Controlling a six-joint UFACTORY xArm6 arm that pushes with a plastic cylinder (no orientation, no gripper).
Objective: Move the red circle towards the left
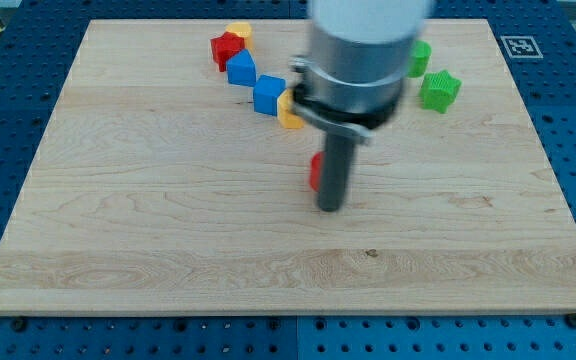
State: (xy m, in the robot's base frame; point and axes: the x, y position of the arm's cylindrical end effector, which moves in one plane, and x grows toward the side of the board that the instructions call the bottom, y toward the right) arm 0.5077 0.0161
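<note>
A fat pale-grey cylinder [363, 45] filled the top of the view, smeared by motion blur. Below it sat a dark, near-black collar ring [340, 112], no wider than the cylinder and ragged at its edge. From that collar dropped the straight dark-grey rod [334, 170], slim and plain, ending at my tip [330, 209], blunt and flat. Any screws or markings were lost in the blur.
</note>
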